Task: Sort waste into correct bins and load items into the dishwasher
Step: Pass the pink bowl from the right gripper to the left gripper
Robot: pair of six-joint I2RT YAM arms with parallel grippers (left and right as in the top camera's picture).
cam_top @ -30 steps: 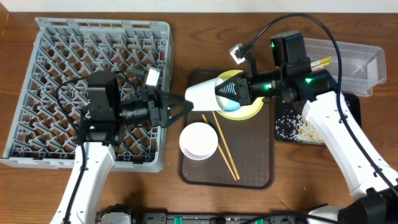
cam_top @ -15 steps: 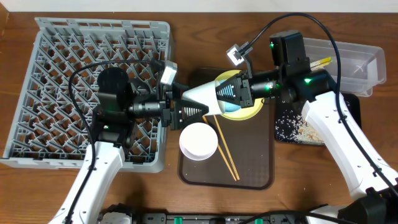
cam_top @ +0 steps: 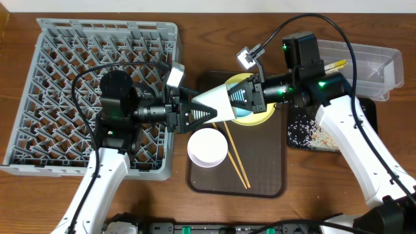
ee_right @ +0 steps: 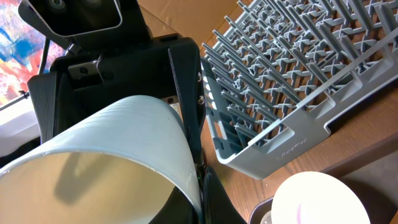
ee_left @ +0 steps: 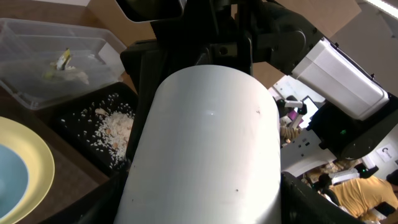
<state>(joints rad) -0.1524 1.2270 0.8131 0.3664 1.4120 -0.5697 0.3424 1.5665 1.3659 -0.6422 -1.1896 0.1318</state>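
While the white cup (cam_top: 216, 99) is held on its side in the air above the brown serving tray (cam_top: 260, 182), it is gripped at its open rim by the right gripper (cam_top: 239, 96), whose fingers are clamped on the rim wall. The cup's closed base is flanked by the spread fingers of the left gripper (cam_top: 207, 109). In the left wrist view the cup (ee_left: 205, 143) is bordered by a dark finger on either side, but it cannot be told whether the cup is pressed by them or only bracketed. In the right wrist view the cup's pale inside (ee_right: 93, 180) is seen from the rim end, with the left gripper behind it.

Below the right gripper, the pale-yellow plate (cam_top: 263, 117) is set on the brown tray, and the light-blue bowl (cam_top: 242, 112) is seen on it. The white bowl (cam_top: 207, 147) and the two chopsticks (cam_top: 235, 156) are laid on the same tray, the chopsticks just beside the bowl. The grey dish rack (cam_top: 65, 65) is placed to the left of the tray. To the right, crumbs (cam_top: 322, 136) are scattered in the black tray (cam_top: 290, 112), and a yellow-green wrapper (cam_top: 335, 65) is seen in the clear tub (cam_top: 380, 62).
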